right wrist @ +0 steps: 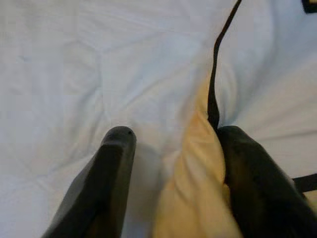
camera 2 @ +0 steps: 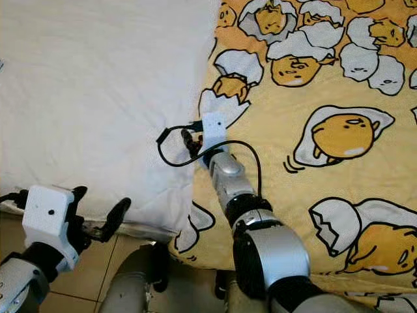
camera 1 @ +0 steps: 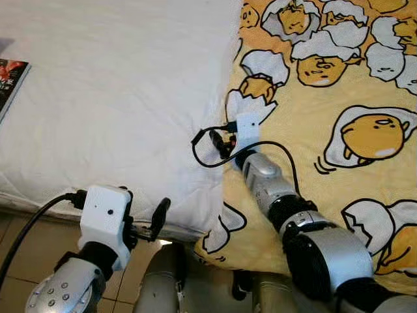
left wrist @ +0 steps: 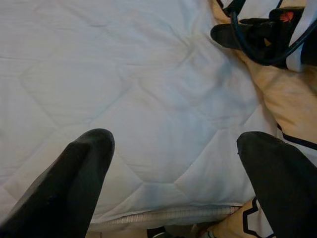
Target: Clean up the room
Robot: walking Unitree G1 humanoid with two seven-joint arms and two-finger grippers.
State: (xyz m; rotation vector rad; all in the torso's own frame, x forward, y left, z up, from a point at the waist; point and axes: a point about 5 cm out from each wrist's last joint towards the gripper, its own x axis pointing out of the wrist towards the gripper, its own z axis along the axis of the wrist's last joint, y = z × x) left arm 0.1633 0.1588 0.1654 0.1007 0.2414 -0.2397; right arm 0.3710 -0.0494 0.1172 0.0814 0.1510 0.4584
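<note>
A yellow blanket (camera 1: pixel 326 130) printed with egg cartoons covers the right side of a bed, and a white quilted mattress cover (camera 1: pixel 117 98) lies bare on the left. My right gripper (camera 1: pixel 220 141) reaches to the blanket's left edge, where the two fabrics meet. In the right wrist view its fingers (right wrist: pixel 116 158) stand apart, with a fold of the yellow blanket (right wrist: pixel 198 163) between them. The fold touches one finger only. My left gripper (camera 1: pixel 144 218) is open and held high at the bed's front edge, holding nothing.
A magazine (camera 1: pixel 8 81) lies at the far left edge of the bed. A black cable (camera 1: pixel 202 153) loops off my right wrist over the sheet. Tiled floor (camera 1: pixel 26 228) runs below the bed's front edge.
</note>
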